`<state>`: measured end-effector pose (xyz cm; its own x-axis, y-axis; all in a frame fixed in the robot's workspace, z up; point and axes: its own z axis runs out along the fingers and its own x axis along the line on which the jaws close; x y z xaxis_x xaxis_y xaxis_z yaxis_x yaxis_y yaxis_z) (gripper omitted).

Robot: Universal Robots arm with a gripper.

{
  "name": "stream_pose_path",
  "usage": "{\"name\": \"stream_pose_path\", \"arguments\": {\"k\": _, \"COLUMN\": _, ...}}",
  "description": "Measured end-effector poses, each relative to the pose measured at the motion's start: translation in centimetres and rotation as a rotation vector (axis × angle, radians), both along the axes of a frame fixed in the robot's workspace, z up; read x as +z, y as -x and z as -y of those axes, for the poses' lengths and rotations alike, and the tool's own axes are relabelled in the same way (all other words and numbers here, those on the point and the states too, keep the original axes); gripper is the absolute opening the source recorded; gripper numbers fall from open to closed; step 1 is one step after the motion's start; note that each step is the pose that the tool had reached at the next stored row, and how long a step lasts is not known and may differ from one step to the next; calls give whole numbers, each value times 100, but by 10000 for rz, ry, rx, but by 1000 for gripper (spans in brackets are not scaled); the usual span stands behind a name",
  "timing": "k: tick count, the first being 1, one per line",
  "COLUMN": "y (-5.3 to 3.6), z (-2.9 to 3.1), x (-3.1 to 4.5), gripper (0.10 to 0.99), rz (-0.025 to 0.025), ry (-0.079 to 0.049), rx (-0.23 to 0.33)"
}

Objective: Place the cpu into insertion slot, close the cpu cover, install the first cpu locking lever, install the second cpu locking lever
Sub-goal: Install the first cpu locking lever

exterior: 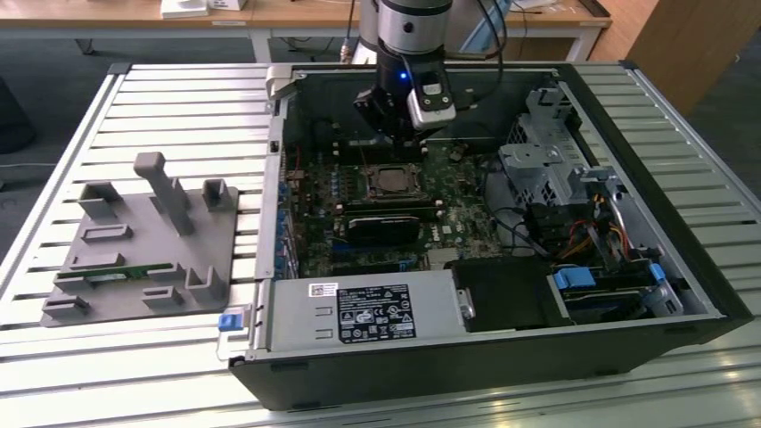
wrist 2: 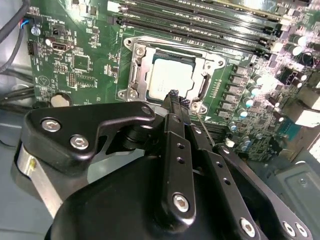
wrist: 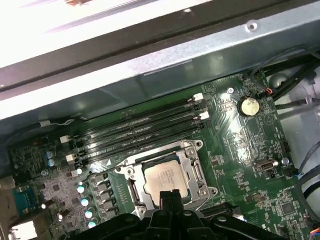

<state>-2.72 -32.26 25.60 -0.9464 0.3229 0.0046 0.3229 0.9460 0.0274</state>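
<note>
We find the dull silver square cpu (wrist 2: 170, 76) seated in the black square insertion slot (wrist 2: 170, 52), the thin silvery cpu cover (wrist 2: 136, 75) apparently folded flat over it. The black gripper (wrist 2: 174, 95), jaws clenched on nothing, hovers at the slot's edge. Whether the thin wire locking lever (wrist 2: 205, 129) at the slot's corner is latched, we cannot tell.

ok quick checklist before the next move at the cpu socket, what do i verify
1. cpu seated in the insertion slot: ok, its silver top lies level.
2. cpu cover down: ok, the frame lies flat around the chip in both wrist views.
3. Latching: cannot tell; one thin wire lever shows beside the socket corner.
4. gripper placement: ok, tips at the socket's edge beside that lever.
5. gripper load: empty; fingers together, nothing visible between them.
</note>
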Motion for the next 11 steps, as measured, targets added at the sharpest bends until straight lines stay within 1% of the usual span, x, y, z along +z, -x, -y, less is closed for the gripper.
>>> {"name": "stream_pose_path", "arguments": {"k": 4, "y": 1, "z": 0, "x": 0, "gripper": 106, "rz": 0, "ry": -1, "rx": 369}}
{"name": "stream_pose_path", "arguments": {"k": 11, "y": 2, "z": 0, "x": -1, "gripper": 106, "rz": 0, "ry": 1, "rx": 1589}}
